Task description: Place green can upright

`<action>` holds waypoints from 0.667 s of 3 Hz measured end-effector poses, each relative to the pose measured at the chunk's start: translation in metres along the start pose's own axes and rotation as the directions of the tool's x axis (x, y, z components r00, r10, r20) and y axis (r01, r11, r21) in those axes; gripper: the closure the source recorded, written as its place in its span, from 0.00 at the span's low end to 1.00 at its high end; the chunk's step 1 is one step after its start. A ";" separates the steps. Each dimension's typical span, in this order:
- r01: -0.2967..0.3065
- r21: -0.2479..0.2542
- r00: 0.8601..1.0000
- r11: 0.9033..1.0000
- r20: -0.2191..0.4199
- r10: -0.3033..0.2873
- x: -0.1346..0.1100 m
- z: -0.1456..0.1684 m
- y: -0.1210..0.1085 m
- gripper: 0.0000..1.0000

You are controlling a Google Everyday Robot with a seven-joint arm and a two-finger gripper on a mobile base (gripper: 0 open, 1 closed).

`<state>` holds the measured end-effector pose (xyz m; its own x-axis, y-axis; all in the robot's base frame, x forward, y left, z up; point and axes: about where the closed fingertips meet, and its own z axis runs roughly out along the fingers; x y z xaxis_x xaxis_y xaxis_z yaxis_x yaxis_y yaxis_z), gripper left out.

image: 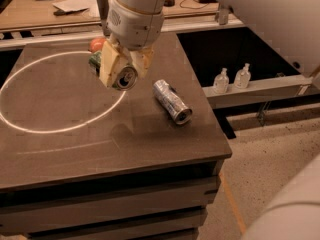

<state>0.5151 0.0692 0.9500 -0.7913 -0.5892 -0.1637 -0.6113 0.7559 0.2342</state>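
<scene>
Our gripper (124,70) over the far part of the dark table (100,149), fingers closed on the green can (126,78), can tilted with its silver end toward us, silver can (172,102) lying on its side nearby to the right, reddish fruit (97,44) just behind.

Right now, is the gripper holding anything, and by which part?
The gripper, above the dark table, holds the green aluminium can by its body, fingers on opposite sides.

1. Readable text, labels, brands, numbers: none on the green can (126,79), the silver can (172,102), the 2 bottles (221,81) or the papers (75,4).
2. Gripper (124,75): above the table (75,139), clamped on the green can; no marking legible on it.
</scene>
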 end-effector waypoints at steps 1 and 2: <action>0.146 0.060 0.989 0.988 0.016 -0.147 -0.001 0.005 -0.001 1.00; 0.327 0.144 0.942 0.934 0.025 -0.334 0.008 0.010 -0.003 1.00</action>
<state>0.5104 0.0656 0.9382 -0.5416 -0.8005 -0.2566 -0.8320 0.5541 0.0274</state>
